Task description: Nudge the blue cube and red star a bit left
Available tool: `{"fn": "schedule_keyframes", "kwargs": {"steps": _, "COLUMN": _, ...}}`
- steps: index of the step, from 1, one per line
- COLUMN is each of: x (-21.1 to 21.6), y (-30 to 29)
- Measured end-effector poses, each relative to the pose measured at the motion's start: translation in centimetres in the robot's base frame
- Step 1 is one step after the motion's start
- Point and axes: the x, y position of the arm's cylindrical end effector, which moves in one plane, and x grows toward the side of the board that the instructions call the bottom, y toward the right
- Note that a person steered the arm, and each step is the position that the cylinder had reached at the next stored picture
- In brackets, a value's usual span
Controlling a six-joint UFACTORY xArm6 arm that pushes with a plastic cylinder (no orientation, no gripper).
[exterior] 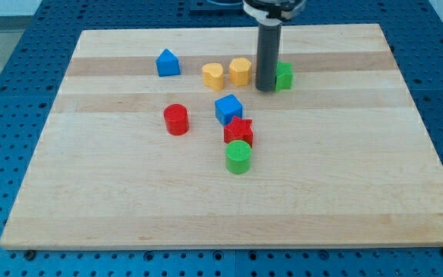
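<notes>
The blue cube [228, 108] sits near the board's middle. The red star [238, 131] touches it at its lower right. A green cylinder [238, 157] sits right below the star, touching it. My tip [265, 88] is the lower end of the dark rod, up and to the right of the blue cube, with a clear gap between them. The tip stands next to a green block [284, 75], just on its left side.
A red cylinder [176, 119] lies left of the blue cube. A yellow heart-like block [213, 76] and a yellow hexagonal block [241, 71] sit above the cube. A blue house-shaped block [168, 63] is at the upper left. The wooden board [91, 192] rests on a blue perforated table.
</notes>
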Motion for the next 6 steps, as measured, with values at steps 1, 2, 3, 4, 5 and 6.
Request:
{"fn": "schedule_keyframes", "kwargs": {"steps": 1, "x": 0.0, "y": 0.7}}
{"fn": "schedule_keyframes", "kwargs": {"steps": 2, "x": 1.5, "y": 0.7}}
{"fn": "schedule_keyframes", "kwargs": {"steps": 3, "x": 4.5, "y": 0.7}}
{"fn": "schedule_keyframes", "kwargs": {"steps": 4, "x": 5.5, "y": 0.6}}
{"fn": "schedule_keyframes", "kwargs": {"steps": 5, "x": 7.7, "y": -1.4}}
{"fn": "schedule_keyframes", "kwargs": {"steps": 6, "x": 7.8, "y": -3.0}}
